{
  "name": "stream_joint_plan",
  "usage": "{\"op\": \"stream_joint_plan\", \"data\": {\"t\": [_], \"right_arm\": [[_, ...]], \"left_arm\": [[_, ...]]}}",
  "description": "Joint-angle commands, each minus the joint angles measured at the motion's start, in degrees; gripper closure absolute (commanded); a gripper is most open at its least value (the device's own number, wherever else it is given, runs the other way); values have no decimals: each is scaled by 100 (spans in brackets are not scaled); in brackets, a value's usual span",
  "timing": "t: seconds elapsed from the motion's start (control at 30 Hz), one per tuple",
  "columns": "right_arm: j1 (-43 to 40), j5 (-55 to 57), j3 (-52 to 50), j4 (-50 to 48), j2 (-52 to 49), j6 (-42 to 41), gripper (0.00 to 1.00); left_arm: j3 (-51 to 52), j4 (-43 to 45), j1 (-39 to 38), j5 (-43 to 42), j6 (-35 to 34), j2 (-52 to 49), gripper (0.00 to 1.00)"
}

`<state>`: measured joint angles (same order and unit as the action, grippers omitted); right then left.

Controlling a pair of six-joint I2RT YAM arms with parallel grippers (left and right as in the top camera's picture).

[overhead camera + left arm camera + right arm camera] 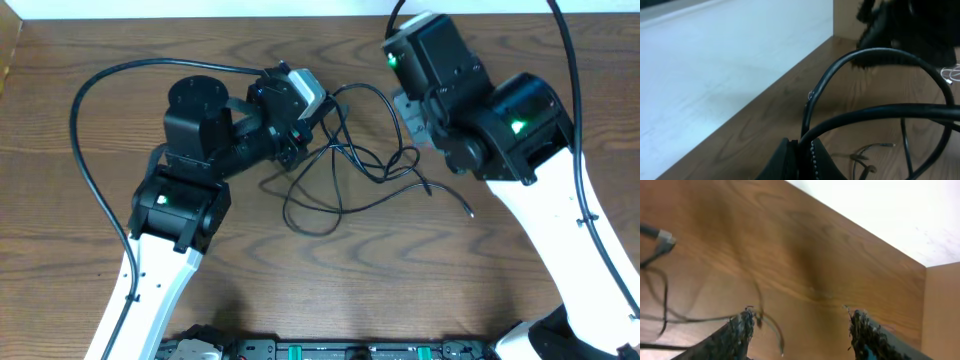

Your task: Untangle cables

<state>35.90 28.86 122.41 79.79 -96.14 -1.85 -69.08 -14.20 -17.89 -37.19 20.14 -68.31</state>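
Note:
Thin black cables (340,165) lie in a loose tangle on the wooden table between the two arms, with loose plug ends at the right (470,212). My left gripper (303,135) is at the tangle's left side. In the left wrist view it (807,152) is shut on a black cable (850,62) that arcs up and to the right from the jaws. My right gripper (408,112) is at the tangle's upper right. In the right wrist view it (802,330) is open, with a thin cable (771,326) by its left finger and a plug (662,241) at far left.
The table's far edge meets a white wall (715,65). The right arm's black body (910,25) looms beyond the left gripper. A whitish cord (952,75) shows at the right edge of the left wrist view. Thick black arm leads (90,100) curve over the table.

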Motion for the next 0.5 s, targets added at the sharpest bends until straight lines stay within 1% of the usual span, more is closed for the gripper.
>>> {"op": "stream_joint_plan", "data": {"t": [0.0, 0.2, 0.47], "right_arm": [[-192, -140, 22, -144, 96, 133, 42], [-358, -881, 22, -380, 400, 308, 42], [-282, -1838, 22, -256, 485, 321, 41]], "left_arm": [[-20, -13, -2, 98, 214, -234, 93], [-20, 39, -2, 96, 212, -697, 93], [-20, 271, -2, 76, 214, -1005, 92]]}}
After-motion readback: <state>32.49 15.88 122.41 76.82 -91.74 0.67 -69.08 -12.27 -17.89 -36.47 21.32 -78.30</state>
